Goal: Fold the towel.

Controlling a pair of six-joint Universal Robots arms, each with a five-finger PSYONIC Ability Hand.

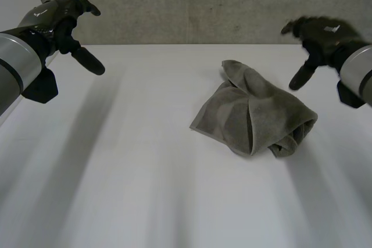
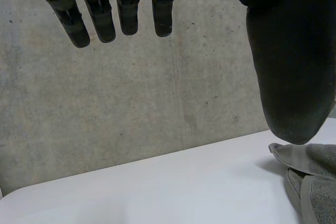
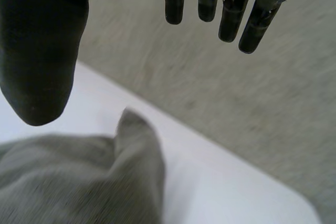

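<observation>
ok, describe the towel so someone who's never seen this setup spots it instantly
On the white table in front of the concrete wall, look right of centre, nearer the right robot hand than the left robot hand. The towel lies there as a crumpled grey-brown heap, touched by neither hand: the one soft, creased thing on the smooth tabletop.

The towel (image 1: pixel 254 111) is lying in a loose, crumpled heap of grey-brown cloth. Its layers are folding over one another, and one hemmed corner is poking up at the heap's far end. It is sitting below the straight fingers (image 3: pixel 229 19) of the right hand (image 1: pixel 318 34), apart from them and from the thumb. It is resting well apart from the fingers (image 2: pixel 128 17) of the left hand (image 1: pixel 61 18), its edge peeking out just past that hand's thumb tip.
</observation>
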